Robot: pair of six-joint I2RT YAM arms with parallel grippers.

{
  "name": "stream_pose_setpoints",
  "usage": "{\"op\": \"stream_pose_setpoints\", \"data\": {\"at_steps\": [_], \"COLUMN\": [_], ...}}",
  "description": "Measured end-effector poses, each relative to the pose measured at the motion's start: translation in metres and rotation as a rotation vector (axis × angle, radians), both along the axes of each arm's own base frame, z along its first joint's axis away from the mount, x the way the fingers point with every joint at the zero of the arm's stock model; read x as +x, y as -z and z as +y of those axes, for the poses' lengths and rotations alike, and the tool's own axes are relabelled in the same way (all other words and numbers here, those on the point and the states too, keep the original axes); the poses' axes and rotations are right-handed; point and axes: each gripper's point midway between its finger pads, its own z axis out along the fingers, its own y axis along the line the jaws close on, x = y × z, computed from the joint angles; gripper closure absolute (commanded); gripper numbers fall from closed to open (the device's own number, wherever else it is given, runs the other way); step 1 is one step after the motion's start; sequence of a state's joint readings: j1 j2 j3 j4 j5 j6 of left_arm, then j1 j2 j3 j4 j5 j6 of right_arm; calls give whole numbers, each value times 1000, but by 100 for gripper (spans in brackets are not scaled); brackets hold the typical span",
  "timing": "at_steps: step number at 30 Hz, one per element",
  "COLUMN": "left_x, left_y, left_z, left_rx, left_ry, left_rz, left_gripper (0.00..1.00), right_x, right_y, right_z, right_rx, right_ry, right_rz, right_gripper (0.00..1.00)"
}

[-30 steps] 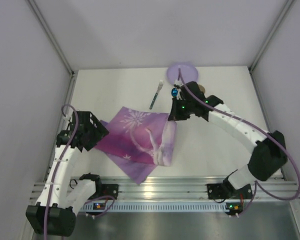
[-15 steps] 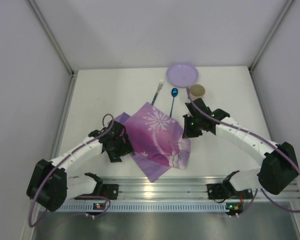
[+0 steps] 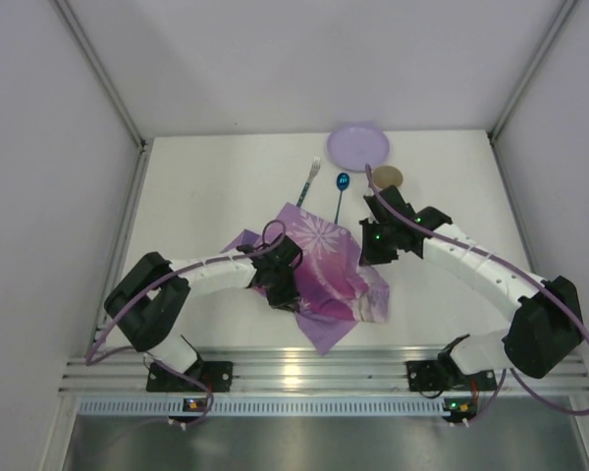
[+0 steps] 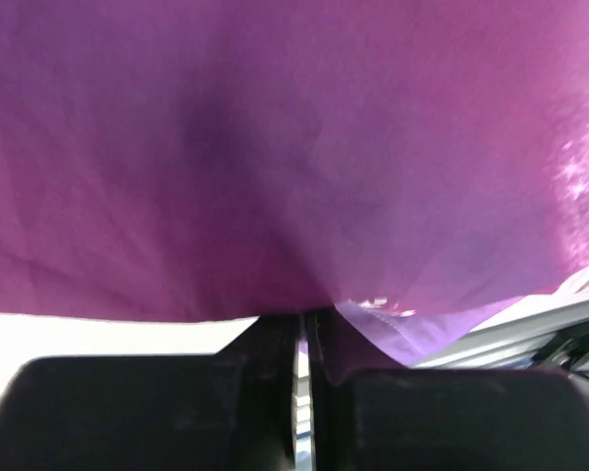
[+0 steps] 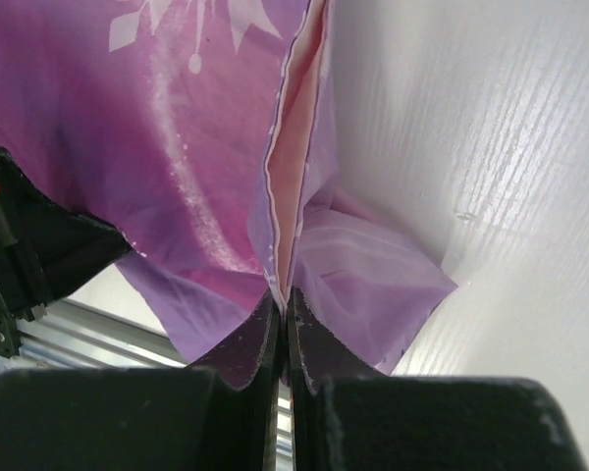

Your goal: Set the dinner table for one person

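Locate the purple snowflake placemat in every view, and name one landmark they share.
Top external: placemat lies crumpled at centre, between the arms.
Left wrist: placemat fills the upper frame.
Right wrist: placemat covers the left and centre.
Shared landmark: aluminium rail, just beyond the placemat's near corner.

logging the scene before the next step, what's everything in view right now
dinner table: one, white, under everything
rail: one, aluminium, table's near edge
placemat: one, purple-pink with white snowflakes, rumpled mid-table
fork: one, silvery with bluish handle, beyond placemat
spoon: one, blue, right of fork
plate: one, lilac, far edge
cup: one, tan, right of spoon
left hand: one, black, shut on placemat
right hand: one, black, shut on placemat
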State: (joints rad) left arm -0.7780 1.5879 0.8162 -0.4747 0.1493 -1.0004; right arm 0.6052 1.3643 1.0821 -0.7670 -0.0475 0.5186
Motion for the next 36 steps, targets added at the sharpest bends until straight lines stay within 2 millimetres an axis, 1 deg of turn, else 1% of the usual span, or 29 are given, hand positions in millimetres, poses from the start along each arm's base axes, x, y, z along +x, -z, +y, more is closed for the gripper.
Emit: {"op": "stream_pose_setpoints", "data": {"at_steps": [2,4,6,8,12,14,17,20,22,24,27,29,30,32,34,36], "left_x": [2,2,3,4,7,11,20,31,39,53,79,89,90,86,74,57], "left_y": [-1,-1,-1,-2,-2,-3,-7,-19,-29,-42,-60,-62,-60,-55,-51,-47], "left_z": [-6,-6,-4,3,33,57,93,124,136,145,155,169,178,198,214,222], "left_rx": [-6,0,14,55,175,241,301,326,341,366,406,437,455,492,511,524], "left_ry": [15,20,30,44,69,61,1,-94,-135,-162,-186,-218,-243,-295,-350,-396], "left_rz": [-8,-14,-22,-37,-61,-57,-52,-51,-44,-61,-92,-82,-65,-16,41,100], "left_gripper": [100,100,100,100,100,100,100,100,100,100,100,100,100,100,100,100], "right_x": [0,1,0,-1,-7,-13,-26,-44,-58,-70,-90,-101,-105,-112,-113,-111], "right_y": [0,-1,-1,-1,6,11,20,27,32,35,37,35,33,31,29,26], "right_z": [-4,-12,-24,-38,-71,-86,-103,-113,-120,-127,-138,-146,-151,-157,-157,-155], "right_rx": [-7,-11,-19,-31,-79,-111,-149,-176,-197,-219,-247,-266,-279,-290,-277,-259], "right_ry": [8,26,53,88,170,207,248,281,307,336,392,434,463,500,541,572], "right_rz": [2,-5,-12,-18,3,33,77,125,161,188,218,226,226,227,222,216], "right_gripper": [100,100,100,100,100,100,100,100,100,100,100,100,100,100,100,100]}}
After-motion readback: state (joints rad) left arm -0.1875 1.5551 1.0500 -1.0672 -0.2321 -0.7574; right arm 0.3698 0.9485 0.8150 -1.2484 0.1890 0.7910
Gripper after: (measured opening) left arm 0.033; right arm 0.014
